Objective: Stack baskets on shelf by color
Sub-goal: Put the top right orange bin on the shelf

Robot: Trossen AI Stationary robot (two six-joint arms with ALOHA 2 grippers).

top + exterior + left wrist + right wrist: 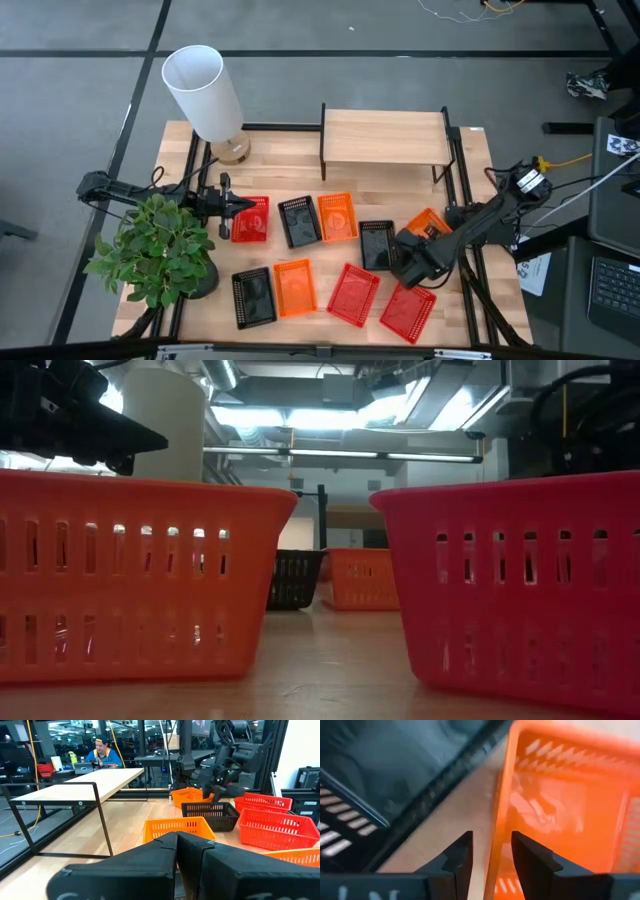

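We see the wooden desk [310, 325] filling the centre of the high view. On it, at the upper middle, stands the shelf [385, 135], its plank top bare. At the upper left sits a lamp [205, 95]; at the lower left, a potted plant [160, 250]. Baskets lie scattered singly across the middle and lower part: three black baskets [298, 220], orange baskets [337, 216] and red baskets [353, 294], with one orange basket [430, 222] toward the right edge.
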